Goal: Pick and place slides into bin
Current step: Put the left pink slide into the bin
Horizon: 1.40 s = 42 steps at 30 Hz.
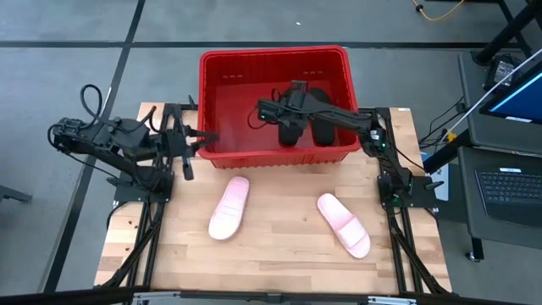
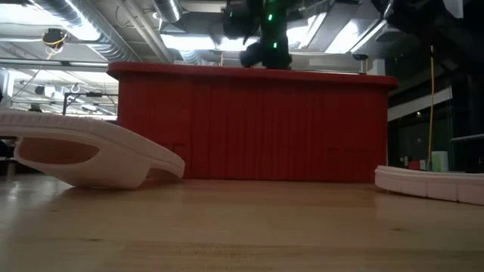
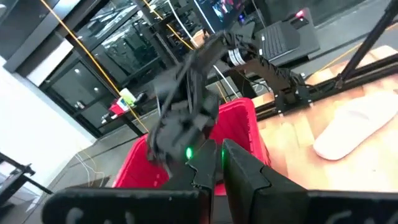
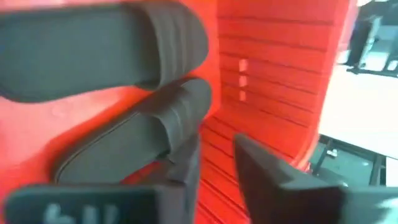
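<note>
Two black slides in bin; right gripper parted, empty.

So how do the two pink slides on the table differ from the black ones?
The pink slides lie apart on the bare table, in front of the bin; the black slides are already inside the bin, close together. The pink ones are pale, the black ones dark. No tool is near the pink pair, while the right tool hangs open by the black pair. All share a ribbed strap.
</note>
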Motion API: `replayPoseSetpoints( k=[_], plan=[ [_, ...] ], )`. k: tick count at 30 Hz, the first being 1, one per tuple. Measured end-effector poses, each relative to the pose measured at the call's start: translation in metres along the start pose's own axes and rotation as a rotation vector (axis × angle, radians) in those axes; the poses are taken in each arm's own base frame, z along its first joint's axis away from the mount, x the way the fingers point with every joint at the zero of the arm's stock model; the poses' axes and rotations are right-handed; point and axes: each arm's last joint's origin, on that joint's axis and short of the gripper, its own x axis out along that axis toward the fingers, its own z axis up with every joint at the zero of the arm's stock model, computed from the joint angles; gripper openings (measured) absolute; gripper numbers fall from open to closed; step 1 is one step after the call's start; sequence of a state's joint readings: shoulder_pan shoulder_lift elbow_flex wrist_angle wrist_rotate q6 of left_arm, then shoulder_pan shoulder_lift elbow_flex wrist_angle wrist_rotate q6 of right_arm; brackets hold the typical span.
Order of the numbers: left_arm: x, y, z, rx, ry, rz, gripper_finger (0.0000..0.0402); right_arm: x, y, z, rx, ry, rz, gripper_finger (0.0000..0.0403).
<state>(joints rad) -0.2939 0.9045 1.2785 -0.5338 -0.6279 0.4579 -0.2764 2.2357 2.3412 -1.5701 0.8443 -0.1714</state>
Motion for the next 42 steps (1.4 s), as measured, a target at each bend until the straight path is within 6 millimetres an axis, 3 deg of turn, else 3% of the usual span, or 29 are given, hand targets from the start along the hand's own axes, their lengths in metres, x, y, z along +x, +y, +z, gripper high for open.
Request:
replayPoseSetpoints(
  k=[5, 10, 16, 25, 36, 42],
  plan=[
    [0.001, -0.005, -0.003, 0.029, 0.014, -0.076, 0.0008, -0.025, -0.001, -0.007, 0.097, -0.061, 0.005, 0.0009],
    [0.001, -0.01, -0.007, 0.058, 0.027, -0.168, 0.0002, -0.055, -0.004, -0.019, 0.211, -0.132, 0.011, 0.0012],
    [-0.002, -0.016, -0.009, 0.06, 0.042, -0.217, 0.0001, -0.092, 0.008, -0.029, 0.33, -0.226, 0.04, 0.0008],
    [-0.004, -0.044, -0.022, 0.141, 0.104, -0.214, 0.0001, -0.165, 0.042, -0.047, 0.511, -0.45, 0.151, 0.0009],
    [0.0, -0.077, -0.049, 0.16, 0.182, -0.289, 0.0001, -0.207, 0.077, -0.062, 0.651, -0.548, 0.224, 0.0008],
    [-0.001, -0.086, -0.056, 0.121, 0.21, -0.319, 0.0002, -0.225, 0.093, -0.072, 0.609, -0.594, 0.252, 0.0004]
  ],
)
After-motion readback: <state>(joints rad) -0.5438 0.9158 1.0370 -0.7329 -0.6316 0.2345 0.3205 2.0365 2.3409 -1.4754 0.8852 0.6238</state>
